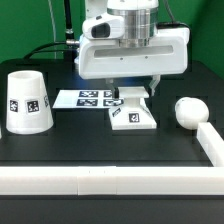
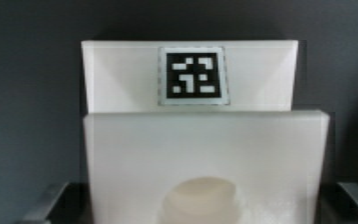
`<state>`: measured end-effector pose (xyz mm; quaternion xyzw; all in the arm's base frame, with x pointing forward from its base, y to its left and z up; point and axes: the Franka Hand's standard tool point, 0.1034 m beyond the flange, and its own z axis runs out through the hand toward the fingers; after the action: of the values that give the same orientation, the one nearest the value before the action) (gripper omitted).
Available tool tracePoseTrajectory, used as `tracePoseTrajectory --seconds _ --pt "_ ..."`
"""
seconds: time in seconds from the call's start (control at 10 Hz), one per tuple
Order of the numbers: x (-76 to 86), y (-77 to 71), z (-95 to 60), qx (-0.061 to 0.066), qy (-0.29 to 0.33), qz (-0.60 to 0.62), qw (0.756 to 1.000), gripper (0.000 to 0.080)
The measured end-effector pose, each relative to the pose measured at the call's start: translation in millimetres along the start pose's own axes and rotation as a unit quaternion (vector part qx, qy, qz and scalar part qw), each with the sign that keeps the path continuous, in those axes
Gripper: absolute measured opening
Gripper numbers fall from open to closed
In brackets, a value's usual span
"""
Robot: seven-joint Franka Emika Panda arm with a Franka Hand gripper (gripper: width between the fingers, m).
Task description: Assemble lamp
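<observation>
The flat square lamp base lies at the table's middle, with a tag on its side. My gripper hangs right over it, one finger on either side of the base. In the wrist view the base fills the picture, with its tag and a round socket. The dark fingers stand just outside its two edges, and most likely they touch it. The gripper most likely holds the base. The tapered shade stands upright at the exterior view's left. The round bulb lies at the right.
The marker board lies flat just behind the base, partly under my gripper. A white wall runs along the table's front edge and turns up the exterior view's right side, close to the bulb.
</observation>
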<state>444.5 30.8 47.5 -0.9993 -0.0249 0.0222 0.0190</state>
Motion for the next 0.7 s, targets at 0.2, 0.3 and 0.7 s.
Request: tracePoseTrajectory --seconds 0.2,0.3,0.7 --pt "0.0 0.0 0.0 0.0 0.0 0.0 1.0 0.0532" --pt "0.0 0.0 0.0 0.0 0.0 0.0 1.0 0.0532" --pt "16.8 -2.0 -0.8 0.002 0.003 -0.001 1.0 0.0532"
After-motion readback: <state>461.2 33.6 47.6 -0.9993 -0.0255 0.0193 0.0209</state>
